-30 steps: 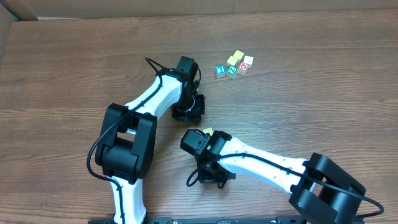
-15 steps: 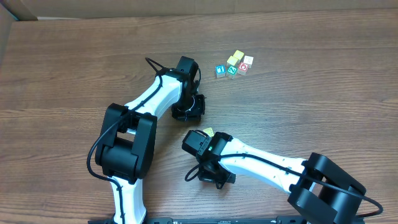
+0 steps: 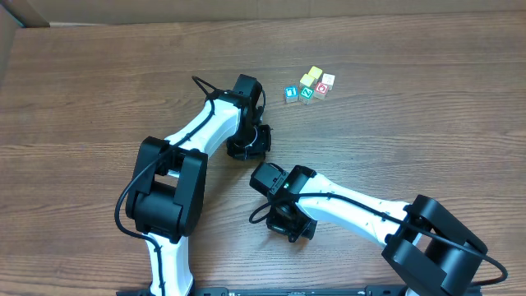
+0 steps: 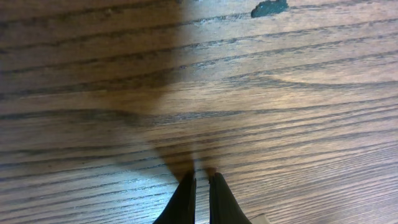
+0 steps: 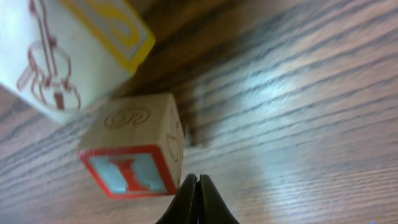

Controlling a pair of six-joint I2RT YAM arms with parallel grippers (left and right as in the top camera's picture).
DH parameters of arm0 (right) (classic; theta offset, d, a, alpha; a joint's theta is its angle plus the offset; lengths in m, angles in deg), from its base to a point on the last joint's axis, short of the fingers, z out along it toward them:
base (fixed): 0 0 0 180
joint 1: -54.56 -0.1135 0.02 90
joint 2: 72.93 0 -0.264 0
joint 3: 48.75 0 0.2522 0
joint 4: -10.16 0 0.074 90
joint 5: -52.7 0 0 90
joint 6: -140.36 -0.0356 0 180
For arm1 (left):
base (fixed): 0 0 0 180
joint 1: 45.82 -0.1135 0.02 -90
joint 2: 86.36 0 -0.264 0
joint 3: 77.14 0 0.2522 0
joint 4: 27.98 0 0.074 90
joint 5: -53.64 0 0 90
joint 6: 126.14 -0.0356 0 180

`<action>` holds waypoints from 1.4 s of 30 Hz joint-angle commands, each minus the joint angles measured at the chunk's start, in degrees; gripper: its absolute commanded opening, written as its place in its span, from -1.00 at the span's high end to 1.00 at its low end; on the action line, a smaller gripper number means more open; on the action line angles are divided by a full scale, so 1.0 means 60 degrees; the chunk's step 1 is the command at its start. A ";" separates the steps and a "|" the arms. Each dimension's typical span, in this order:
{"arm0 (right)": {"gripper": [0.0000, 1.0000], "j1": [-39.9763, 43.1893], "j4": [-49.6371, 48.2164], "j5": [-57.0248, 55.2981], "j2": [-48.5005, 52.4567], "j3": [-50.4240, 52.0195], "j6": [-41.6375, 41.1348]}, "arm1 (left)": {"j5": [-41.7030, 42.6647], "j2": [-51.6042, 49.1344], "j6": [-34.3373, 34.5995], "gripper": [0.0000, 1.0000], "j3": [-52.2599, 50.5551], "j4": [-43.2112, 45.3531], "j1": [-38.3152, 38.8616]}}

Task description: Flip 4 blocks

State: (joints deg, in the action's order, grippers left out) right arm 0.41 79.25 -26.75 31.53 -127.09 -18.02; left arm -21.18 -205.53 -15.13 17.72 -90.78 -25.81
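A brown wood-grain bench (image 3: 427,123) fills the overhead view, with two white-and-black robot arms reaching over it.

The left arm (image 3: 205,127) bends toward the middle of the bench and has not moved over the last second. The right arm (image 3: 345,210) reaches in from the lower right. Its black wrist has shifted a little right and up, and now covers a pale yellow corner that showed beside it a second ago.

The left fingers (image 4: 201,179) are pressed together, hold nothing, and point at bare wood. The right fingers (image 5: 198,180) are also fully closed and empty.

Just ahead of the right fingertips, in the right wrist view, lies a cream wooden cube with a red-framed side face (image 5: 134,152). Beyond it, at the top left, is a pale cube with a yellow-bordered face (image 5: 68,50), tilted. The arm hides both cubes from overhead.

The blocks sit in a tight cluster at the far side of the bench, well apart from both arms and unchanged:
- two yellow-faced wooden cubes (image 3: 315,73) (image 3: 306,80)
- a teal-faced cube (image 3: 306,93)
- a red-faced cube (image 3: 321,89)

A blue-faced cube (image 3: 290,94) sits at the cluster's left end, and a white-topped cube (image 3: 328,80) at its right.

A small teal speck (image 4: 268,7) marks the wood at the top of the left wrist view.
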 commanded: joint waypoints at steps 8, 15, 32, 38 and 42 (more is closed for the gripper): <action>0.92 -0.0448 -0.0219 0.0557 -0.0131 0.0025 0.0703 | -0.0058 -0.0266 0.0135 0.91 0.0091 0.0029 -0.0047; 0.92 -0.0448 -0.0790 0.0259 -0.0131 0.0025 0.1042 | -0.0058 -0.0266 0.0135 0.91 0.0091 0.0036 -0.0044; 0.93 0.0178 -0.0404 -0.0510 -0.0131 0.0025 0.0678 | -0.0058 -0.0266 0.0131 0.92 0.0091 0.0015 -0.0044; 0.93 0.0350 -0.0361 -0.0361 -0.0131 0.0025 0.0685 | -0.0058 -0.0266 0.0131 0.92 0.0091 0.0000 -0.0044; 0.92 0.0361 -0.0390 -0.0342 -0.0131 0.0025 0.0681 | -0.0058 -0.0266 0.0131 0.92 0.0091 0.0000 -0.0044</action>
State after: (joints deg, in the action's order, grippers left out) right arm 2.48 77.05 -28.54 31.53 -127.09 -13.47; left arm -21.20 -205.53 -15.13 17.72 -90.78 -25.81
